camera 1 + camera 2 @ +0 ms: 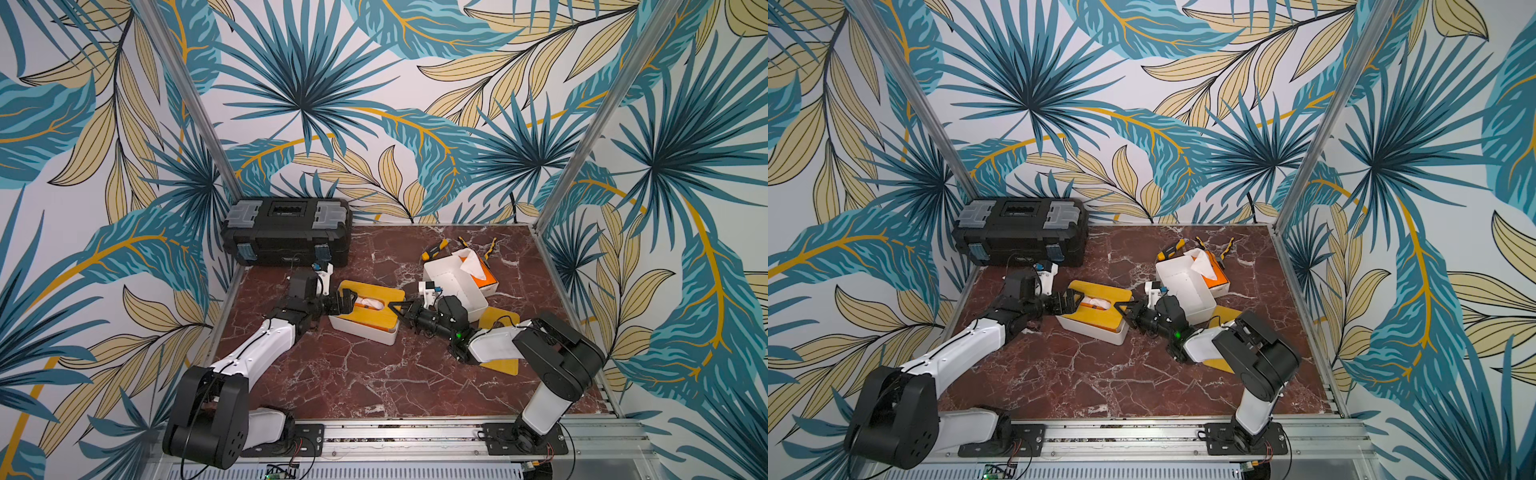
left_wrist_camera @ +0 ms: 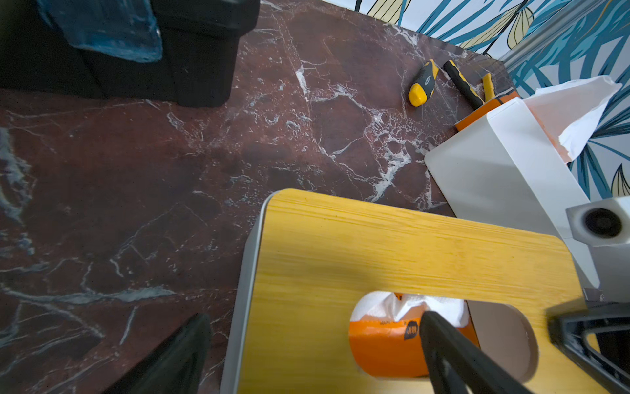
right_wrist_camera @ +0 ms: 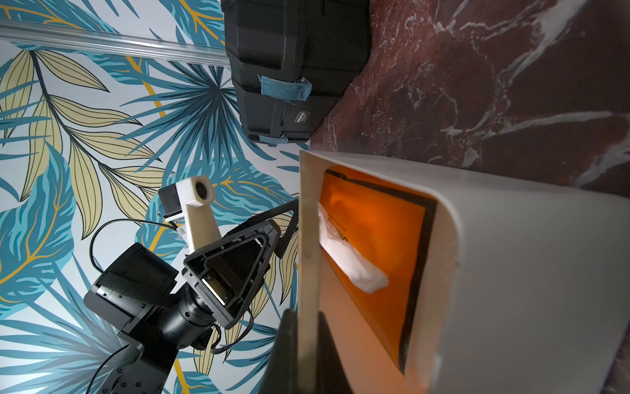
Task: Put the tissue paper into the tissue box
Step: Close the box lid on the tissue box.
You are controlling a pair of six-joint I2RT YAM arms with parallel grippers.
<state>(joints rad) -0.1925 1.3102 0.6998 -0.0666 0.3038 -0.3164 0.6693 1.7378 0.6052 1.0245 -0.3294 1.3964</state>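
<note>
Marble table (image 1: 374,374) seen in both top views, w/ black toolbox (image 1: 286,232) at back-left corner. Tissue box (image 1: 361,330), white, placed mid-table btwn arms. Wooden lid (image 1: 370,319) laid on it, lifted off box wall at R end per right wrist view. 2nd white box (image 1: 453,284) open near back right; 2nd pack (image 1: 487,279) set just beside it, sheet sticking up. Tissue pack (image 2: 381,351), orange, seen inside tissue box thru lid slot. R gripper (image 1: 397,309) clenched on lid edge. L gripper (image 1: 352,302) spread wide at opposite lid end, nothing held. Screwdriver (image 1: 434,249) & pliers (image 1: 488,247) laid by back edge.
</note>
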